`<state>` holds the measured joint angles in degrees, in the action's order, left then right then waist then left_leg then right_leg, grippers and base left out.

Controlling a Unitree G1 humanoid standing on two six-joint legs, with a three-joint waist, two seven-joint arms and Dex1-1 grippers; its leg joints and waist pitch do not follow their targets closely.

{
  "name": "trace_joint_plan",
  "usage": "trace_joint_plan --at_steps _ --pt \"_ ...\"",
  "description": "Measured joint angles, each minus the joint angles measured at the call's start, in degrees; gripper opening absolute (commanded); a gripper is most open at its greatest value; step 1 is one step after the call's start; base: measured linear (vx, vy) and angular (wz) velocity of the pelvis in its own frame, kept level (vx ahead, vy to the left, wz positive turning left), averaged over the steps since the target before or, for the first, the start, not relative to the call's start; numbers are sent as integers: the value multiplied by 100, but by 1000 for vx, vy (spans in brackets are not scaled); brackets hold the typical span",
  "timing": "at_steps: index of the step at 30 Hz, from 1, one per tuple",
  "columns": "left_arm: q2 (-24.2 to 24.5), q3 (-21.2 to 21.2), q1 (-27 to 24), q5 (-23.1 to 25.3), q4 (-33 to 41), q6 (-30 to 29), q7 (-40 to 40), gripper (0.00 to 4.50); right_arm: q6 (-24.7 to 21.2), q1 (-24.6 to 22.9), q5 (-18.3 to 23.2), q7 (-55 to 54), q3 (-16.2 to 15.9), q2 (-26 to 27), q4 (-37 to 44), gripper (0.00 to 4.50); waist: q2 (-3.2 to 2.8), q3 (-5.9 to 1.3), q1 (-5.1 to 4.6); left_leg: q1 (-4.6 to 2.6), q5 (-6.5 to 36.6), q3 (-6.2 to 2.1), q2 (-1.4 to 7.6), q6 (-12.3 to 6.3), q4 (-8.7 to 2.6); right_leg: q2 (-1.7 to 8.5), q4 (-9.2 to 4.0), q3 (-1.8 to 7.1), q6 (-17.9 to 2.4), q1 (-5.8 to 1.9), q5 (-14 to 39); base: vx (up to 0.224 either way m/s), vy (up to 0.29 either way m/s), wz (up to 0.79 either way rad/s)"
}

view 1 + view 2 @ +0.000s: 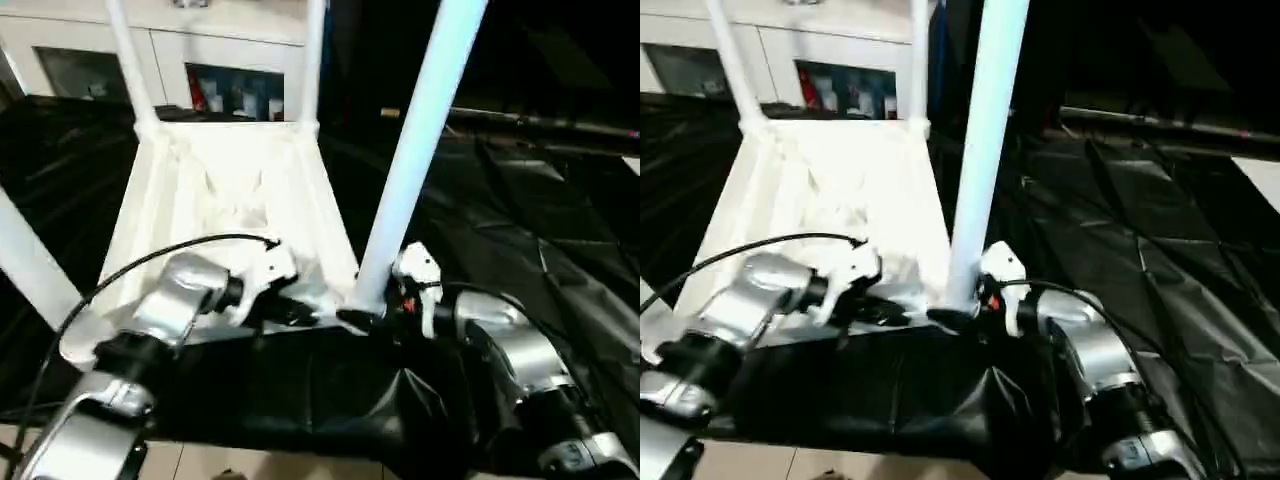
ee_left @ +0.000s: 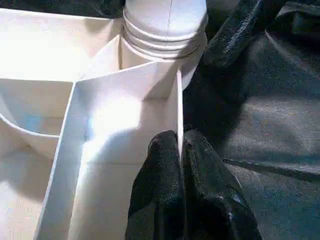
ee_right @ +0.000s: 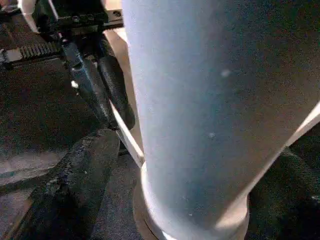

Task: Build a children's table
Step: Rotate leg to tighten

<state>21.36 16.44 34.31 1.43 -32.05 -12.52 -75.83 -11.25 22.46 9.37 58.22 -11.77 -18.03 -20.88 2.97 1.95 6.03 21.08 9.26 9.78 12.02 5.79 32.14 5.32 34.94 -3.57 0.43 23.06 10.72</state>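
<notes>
The large white plastic rectangular tabletop (image 1: 225, 215) is lying upside down on the black-draped work table (image 1: 540, 250), filling the centre-left of the head views with its ribbed underside facing up. Four long white tube legs are standing up from its corner sockets: two at the far corners (image 1: 128, 60) (image 1: 313, 60), one at the left edge of the frame (image 1: 30, 265), and the nearest one (image 1: 415, 150) rising from the lower centre toward the top right.

The left gripper (image 2: 180, 165) is pinching the thin white rim wall of the tabletop, its two black fingers (image 2: 160, 190) pressed together on either side of that wall, just beside the socket holding the nearest leg.

The right gripper (image 1: 370, 315) is sitting at the base of that nearest leg, one black finger (image 3: 75, 185) on each side of the tube; whether the pads are touching it is hard to tell.

A white cabinet (image 1: 210, 60) is standing along the top left.
</notes>
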Motion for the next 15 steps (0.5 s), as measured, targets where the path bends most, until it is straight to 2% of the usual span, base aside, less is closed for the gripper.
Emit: trace_joint_plan --at_steps 1,5,6,7,12,13,15 --pt "9 -6 -10 0 17 -4 -12 0 -4 0 0 28 -3 -2 2 370 0 0 1 0 0 0 0 0 0 0 0 0 1 0 1 0 0 0" --pt "24 -21 -51 0 100 -14 -52 0 -25 1 2 66 4 -11 2 358 1 0 24 0 0 1 0 0 -1 0 0 0 1 0 7 0 0 0" --pt "29 -22 -53 -1 104 -20 -61 0 -28 1 1 76 3 -15 2 330 1 0 25 -1 0 1 0 0 -1 0 1 0 1 0 8 0 0 0" --pt "31 -25 -55 -1 107 -30 -67 0 -27 1 -3 77 1 -21 2 321 1 0 24 -1 0 1 0 0 0 0 1 0 1 0 8 0 0 0" --pt "46 -25 -68 -2 135 -45 -94 0 12 2 -52 52 -1 -17 0 311 2 1 31 -1 0 1 0 0 1 0 1 0 1 0 8 0 0 0" --pt "47 -26 -69 -2 135 -48 -94 0 12 2 -53 51 -2 -17 -1 283 2 1 30 -1 0 1 0 0 1 0 2 0 1 0 8 0 0 0" --pt "47 -25 -75 -2 146 -51 -98 0 14 2 -60 46 -3 -18 -1 279 2 1 32 -1 0 2 0 0 2 0 2 0 1 0 8 0 0 0"
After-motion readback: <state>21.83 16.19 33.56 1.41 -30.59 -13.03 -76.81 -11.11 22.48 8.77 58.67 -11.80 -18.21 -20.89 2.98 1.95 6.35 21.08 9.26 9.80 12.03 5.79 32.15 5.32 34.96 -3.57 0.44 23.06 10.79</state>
